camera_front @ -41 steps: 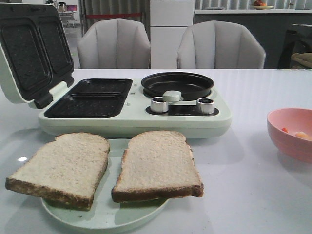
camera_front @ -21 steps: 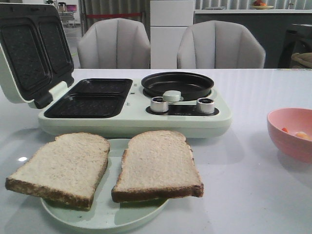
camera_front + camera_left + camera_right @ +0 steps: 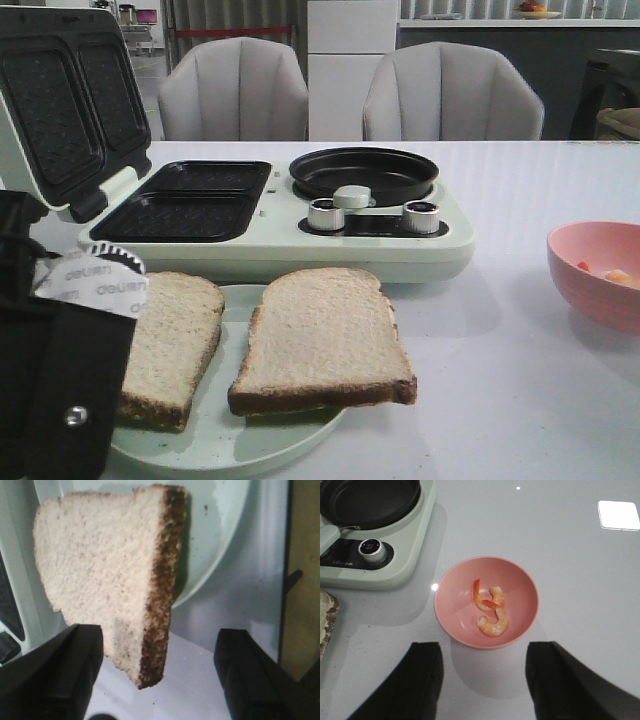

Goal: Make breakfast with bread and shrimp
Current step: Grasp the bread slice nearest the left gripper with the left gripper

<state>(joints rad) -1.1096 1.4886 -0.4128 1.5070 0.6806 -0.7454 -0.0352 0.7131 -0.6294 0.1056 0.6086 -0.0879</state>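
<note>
bread [image 3: 320,340] on plate [image 3: 230,450] fronts sandwich maker [image 3: 270,215]; left end effector [image 3: 160,675] spread above it, right end effector [image 3: 482,680] spread near shrimp [image 3: 490,610]

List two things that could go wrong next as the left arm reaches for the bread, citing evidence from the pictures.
1. The left beige bread slice overhangs the pale green round plate; the open left gripper, jaws either side of its corner, might tip or tear it.
2. That slice lies close beside the right bread slice, so a sideways drag could shove it.
</note>
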